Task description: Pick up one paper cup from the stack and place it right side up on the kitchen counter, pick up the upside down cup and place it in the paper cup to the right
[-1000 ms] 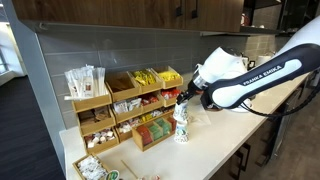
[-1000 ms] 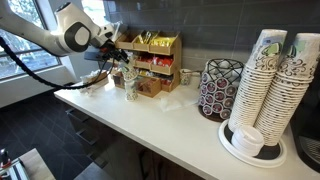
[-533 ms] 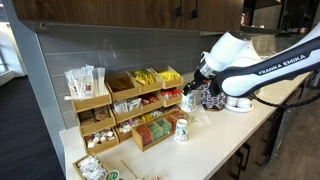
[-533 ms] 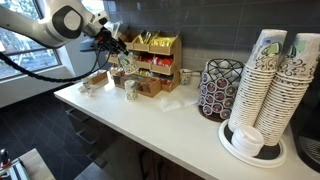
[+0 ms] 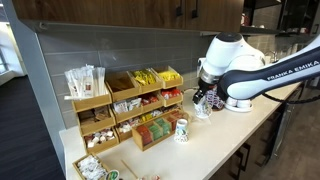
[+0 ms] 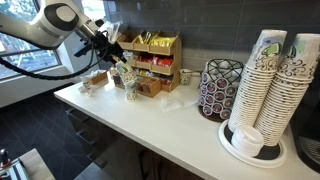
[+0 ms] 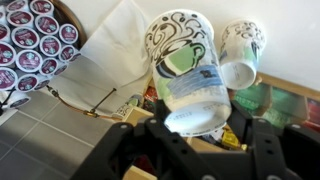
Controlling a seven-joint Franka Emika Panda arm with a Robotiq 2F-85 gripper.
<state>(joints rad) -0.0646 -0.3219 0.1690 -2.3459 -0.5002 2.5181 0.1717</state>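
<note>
Far to the left of the pod carousel [image 6: 220, 88], well above the kitchen counter [image 6: 170, 125], we find the gripper [image 6: 112, 52] closed partway on a paper cup [image 7: 185, 75]. In the wrist view its jaws stand on either side of the printed wall, and the cup hangs clear of the counter. Its narrow base points up.

Below the gripper, and also left of the carousel, a second printed cup [image 6: 131, 90] stands on the counter in front of the wooden snack racks [image 6: 155, 60]. The held cup is moving away from it. A white napkin [image 6: 170, 100] lies on the counter closer to the carousel's left side.

To the right of the carousel stands the stack [image 6: 262, 85], two tall columns of nested cups well apart from the arm.

We judge the held cup to be very light, with a thin wall that dents under a firm squeeze. Its coated, tapered side could let it slip along the jaws. The best hold is across the middle of the wall with only modest pressure, since the rolled rim is stiffer but awkward for nesting. For the set-down on the counter, away from the second cup, we would release low, because an empty cup tips easily.
</note>
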